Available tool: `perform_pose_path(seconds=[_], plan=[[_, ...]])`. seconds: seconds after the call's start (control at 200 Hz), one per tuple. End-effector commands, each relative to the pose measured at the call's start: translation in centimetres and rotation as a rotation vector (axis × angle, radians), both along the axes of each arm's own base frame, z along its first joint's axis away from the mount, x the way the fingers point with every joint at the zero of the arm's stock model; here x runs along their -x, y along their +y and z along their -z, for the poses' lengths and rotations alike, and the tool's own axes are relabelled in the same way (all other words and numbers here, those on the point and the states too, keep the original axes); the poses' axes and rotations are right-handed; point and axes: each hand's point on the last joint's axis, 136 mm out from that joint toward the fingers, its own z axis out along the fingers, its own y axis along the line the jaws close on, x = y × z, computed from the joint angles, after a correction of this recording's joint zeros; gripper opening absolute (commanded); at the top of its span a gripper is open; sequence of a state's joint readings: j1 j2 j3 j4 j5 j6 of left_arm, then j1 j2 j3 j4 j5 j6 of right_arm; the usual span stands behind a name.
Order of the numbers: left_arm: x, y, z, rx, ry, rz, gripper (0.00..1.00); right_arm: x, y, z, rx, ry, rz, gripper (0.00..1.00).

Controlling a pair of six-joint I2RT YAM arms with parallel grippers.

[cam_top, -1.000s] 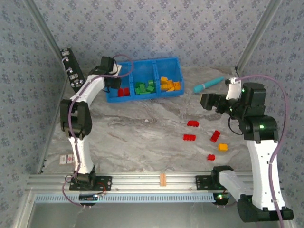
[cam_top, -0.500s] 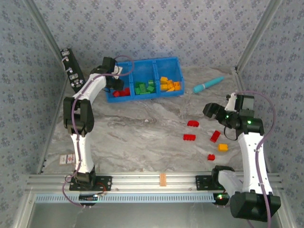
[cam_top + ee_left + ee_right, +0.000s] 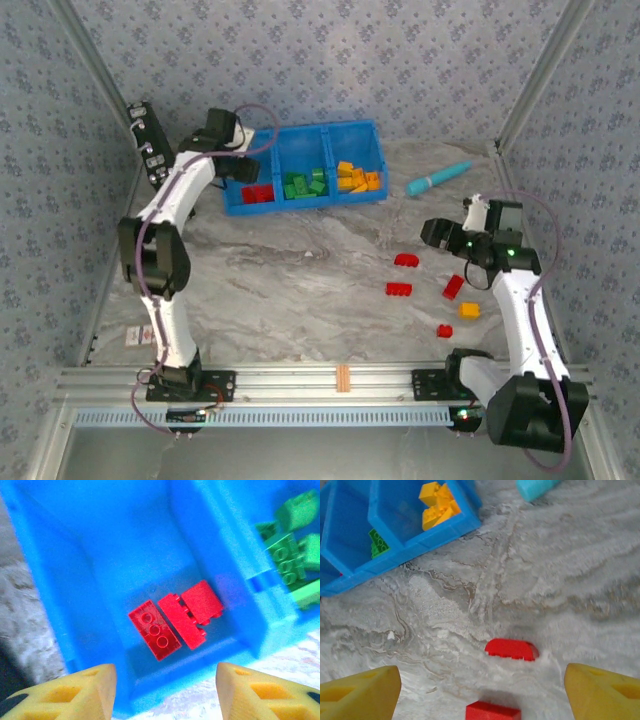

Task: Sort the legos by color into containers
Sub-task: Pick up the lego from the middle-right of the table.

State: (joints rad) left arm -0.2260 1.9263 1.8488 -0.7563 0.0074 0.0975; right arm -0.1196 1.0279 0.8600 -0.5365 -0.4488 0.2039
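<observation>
Top view: the blue bin (image 3: 300, 206) is being seen at the far side of the table (image 3: 300, 270), its long axis running left to right. The left gripper (image 3: 238, 168) is being held over its left compartment. The right gripper (image 3: 436, 232) is being held near loose red legos (image 3: 398, 290).

Left wrist: three red legos (image 3: 182, 621) are being shown lying diagonally in that compartment. The left gripper (image 3: 165, 692) is being shown released and empty.

Right wrist: a red arched lego (image 3: 511, 649) is being seen lying crosswise ahead of the right gripper (image 3: 481, 680), which is spread wide and grasping nothing.
</observation>
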Motion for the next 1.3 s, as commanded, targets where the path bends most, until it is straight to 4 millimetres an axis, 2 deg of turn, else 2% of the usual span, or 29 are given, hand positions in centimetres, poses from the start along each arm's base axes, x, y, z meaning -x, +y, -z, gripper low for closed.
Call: perform_pose_path(seconds=[0.0, 0.125, 0.205, 0.275, 0.38, 0.44, 0.49, 0.555, 0.63, 0.825, 0.89, 1.11, 1.295], plan=[[3.5, -0.4, -9.9, 0.043, -0.182, 0.045, 0.57, -2.3, 1.6, -1.9, 0.131, -0.166, -0.178, 0.87], [8.0, -0.2, -13.5, 0.047, -0.257, 0.085, 0.59, -3.6, 4.3, -1.8, 0.412, -0.309, -0.455, 0.89], [11.5, 0.2, -15.1, 0.067, -0.296, 0.093, 0.62, -4.2, 5.4, -1.4, 0.636, -0.339, -0.603, 0.9], [14.6, 0.7, -16.3, 0.088, -0.339, 0.094, 0.65, -4.1, 6.1, -1.3, 0.716, -0.325, -0.723, 0.89], [18.8, 1.7, -16.5, 0.099, -0.39, 0.105, 0.7, -3.0, 6.3, -1.0, 0.834, -0.249, -0.866, 0.91], [20.7, 2.3, -16.2, 0.096, -0.412, 0.114, 0.72, -2.4, 6.2, -0.7, 0.942, -0.255, -0.922, 0.94], [22.1, 2.6, -16.1, 0.108, -0.43, 0.109, 0.74, -1.9, 5.8, -0.1, 1.001, -0.224, -0.973, 0.93], [23.7, 2.7, -15.9, 0.131, -0.448, 0.12, 0.75, -0.8, 5.1, 1.8, 1.048, -0.164, -1.065, 0.92], [25.2, 2.8, -15.8, 0.133, -0.467, 0.143, 0.75, -0.1, 4.1, 4.0, 1.145, -0.171, -1.127, 0.94], [27.7, 3.2, -16.4, 0.1, -0.534, 0.19, 0.77, 2.7, 4.3, 9.0, 1.053, -0.152, -1.237, 0.87], [28.0, 3.2, -16.4, 0.087, -0.544, 0.208, 0.78, 2.8, 4.1, 10.2, 1.041, -0.15, -1.236, 0.84], [28.3, 2.7, -15.5, 0.069, -0.559, 0.251, 0.78, 0.6, 4.1, 11.4, 0.964, -0.179, -1.205, 0.77], [28.3, 2.9, -15.3, 0.045, -0.567, 0.255, 0.79, -1.7, 4.3, 13.1, 0.896, -0.141, -1.224, 0.76]])
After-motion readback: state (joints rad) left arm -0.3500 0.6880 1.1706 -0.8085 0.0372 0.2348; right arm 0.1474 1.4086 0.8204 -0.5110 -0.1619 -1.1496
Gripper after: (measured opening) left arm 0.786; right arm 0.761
